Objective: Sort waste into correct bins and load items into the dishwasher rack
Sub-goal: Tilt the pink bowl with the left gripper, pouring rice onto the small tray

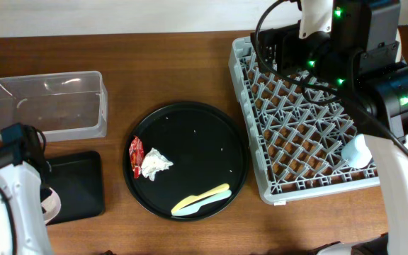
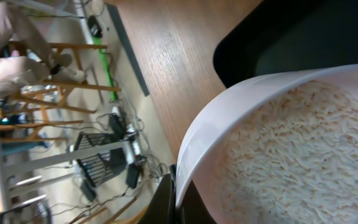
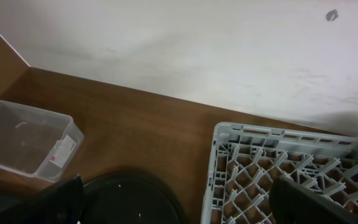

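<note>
Dish (image 2: 210, 134) of rice (image 2: 303, 149) cropped; left end effector (image 2: 178, 202) pinching rim

Table (image 1: 183, 64) looks smooth wood, tub (image 1: 48, 106) clear plastic, rack (image 1: 289, 142) matt plastic

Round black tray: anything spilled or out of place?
Yes. A few stray white grains, apparently rice, lie scattered across the round black tray, apart from the red wrapper and crumpled napkin.

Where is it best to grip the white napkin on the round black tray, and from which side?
Probably the crumpled middle of the napkin, from straight above; the red wrapper lies close beside it, so a sideways approach may catch that.
</note>
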Controlling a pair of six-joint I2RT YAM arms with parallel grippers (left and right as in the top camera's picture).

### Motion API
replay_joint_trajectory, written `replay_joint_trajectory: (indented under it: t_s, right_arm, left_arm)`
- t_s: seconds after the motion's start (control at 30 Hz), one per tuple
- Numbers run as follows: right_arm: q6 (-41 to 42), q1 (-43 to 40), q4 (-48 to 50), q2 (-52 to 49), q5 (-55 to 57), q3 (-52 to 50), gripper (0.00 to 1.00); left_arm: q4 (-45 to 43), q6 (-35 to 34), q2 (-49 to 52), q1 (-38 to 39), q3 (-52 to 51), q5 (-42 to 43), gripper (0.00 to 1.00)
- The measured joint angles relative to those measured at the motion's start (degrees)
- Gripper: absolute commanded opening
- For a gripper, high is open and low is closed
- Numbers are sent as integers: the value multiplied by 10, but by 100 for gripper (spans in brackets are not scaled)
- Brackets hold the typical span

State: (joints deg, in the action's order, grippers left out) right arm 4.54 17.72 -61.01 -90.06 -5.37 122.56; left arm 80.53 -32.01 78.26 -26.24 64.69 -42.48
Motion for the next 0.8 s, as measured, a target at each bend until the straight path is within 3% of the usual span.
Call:
replay_joint_trajectory:
  t_s: [0.33,0.8]
  right_arm:
    - [0,0,0,0,0,0,98]
    - [0,0,0,0,0,0,98]
  left_arm:
    - [3,-2,177,0,0,-46,0]
    - [-11,3,294,0,9,-141,1]
